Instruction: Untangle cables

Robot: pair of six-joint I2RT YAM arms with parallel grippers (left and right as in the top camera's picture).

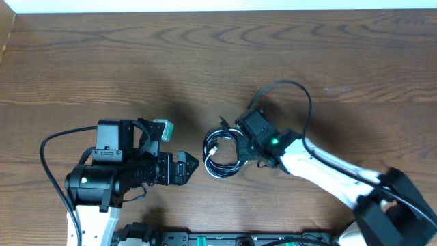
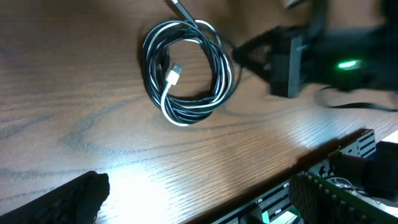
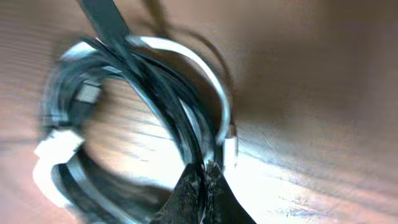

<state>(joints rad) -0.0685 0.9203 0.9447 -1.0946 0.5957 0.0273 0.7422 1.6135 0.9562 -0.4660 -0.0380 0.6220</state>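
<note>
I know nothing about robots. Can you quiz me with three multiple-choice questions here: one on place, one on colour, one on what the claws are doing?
1. Where do the cables lie? A) dangling from an arm B) in a box C) coiled on the table
2. Their colours? A) red and blue B) black and white C) all yellow
3. The grippers? A) left gripper open, right gripper shut on the cables B) both open C) both shut
Answers: C, the coil lies mid-table in the overhead view; B, black and white strands show; A, left fingers stand wide apart, right fingertips meet on a strand.
</note>
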